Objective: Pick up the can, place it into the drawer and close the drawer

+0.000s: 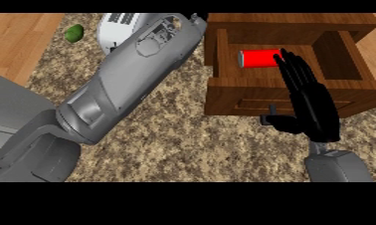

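Head view: right hand (312,107), fingers straight, touches can (257,58) inside drawer (242,100).

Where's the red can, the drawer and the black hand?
red can (258,58), head view, middle of its side.
drawer (242,99), head view, its wooden front wall.
right hand (316,116), head view, on its palm.

Grey left forearm (132,72) slanting up from lower left toward top centre, black right hand (314,107) flat and open, fingers (294,69) straight, pointing up and slightly left, thumb (273,118) out sideways, right forearm (334,167) at lower right
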You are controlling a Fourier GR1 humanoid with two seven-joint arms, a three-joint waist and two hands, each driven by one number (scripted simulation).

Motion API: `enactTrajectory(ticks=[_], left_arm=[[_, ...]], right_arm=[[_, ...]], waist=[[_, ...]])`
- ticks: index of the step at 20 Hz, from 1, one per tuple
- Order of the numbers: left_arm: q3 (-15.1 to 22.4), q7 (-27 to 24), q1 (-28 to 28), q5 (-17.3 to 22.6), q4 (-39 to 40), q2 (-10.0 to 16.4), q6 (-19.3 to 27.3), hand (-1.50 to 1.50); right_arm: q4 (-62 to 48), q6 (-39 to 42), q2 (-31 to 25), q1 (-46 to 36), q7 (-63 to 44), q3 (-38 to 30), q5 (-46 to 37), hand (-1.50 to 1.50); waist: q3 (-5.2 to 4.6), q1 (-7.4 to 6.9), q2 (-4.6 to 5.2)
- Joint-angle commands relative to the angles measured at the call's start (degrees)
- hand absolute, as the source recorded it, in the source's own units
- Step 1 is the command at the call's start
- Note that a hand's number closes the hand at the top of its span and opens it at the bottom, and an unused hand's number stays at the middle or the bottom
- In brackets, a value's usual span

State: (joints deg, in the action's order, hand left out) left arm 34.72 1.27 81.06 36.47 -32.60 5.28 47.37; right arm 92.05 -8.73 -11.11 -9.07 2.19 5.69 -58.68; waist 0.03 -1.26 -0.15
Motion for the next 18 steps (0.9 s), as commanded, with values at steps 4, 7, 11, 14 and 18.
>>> enactTrajectory(ticks=[4,7,11,14,18], left_arm=[[2.18,5.71,-7.07,-3.03,-12.80,7.00,0.60,-1.50],[0.43,6.34,-6.50,-2.56,-12.87,10.99,-2.61,-1.50],[1.54,10.48,-8.77,-4.05,-19.21,13.54,-0.69,-1.50],[2.07,12.28,-10.59,-4.07,-22.96,15.59,-1.94,-1.50],[2.73,14.18,-12.70,-4.75,-25.89,16.82,-1.77,-1.50]], right_arm=[[-13.52,-6.13,3.01,-6.42,-0.87,-1.11,-4.83,-1.50],[-24.20,-12.71,3.04,-9.00,3.04,-3.94,-4.98,-1.50],[-27.41,-12.24,3.03,-13.98,0.67,-4.43,-7.67,-1.50],[-34.99,-18.48,2.43,-15.05,3.34,-6.18,-9.09,-1.50],[-42.22,-22.64,2.80,-22.35,2.48,-9.18,-9.81,-1.50]], waist=[[-0.05,-1.38,-0.39],[0.04,-2.00,0.26],[-0.01,-1.78,-0.10],[0.05,-2.64,0.15],[0.08,-3.26,0.40]])
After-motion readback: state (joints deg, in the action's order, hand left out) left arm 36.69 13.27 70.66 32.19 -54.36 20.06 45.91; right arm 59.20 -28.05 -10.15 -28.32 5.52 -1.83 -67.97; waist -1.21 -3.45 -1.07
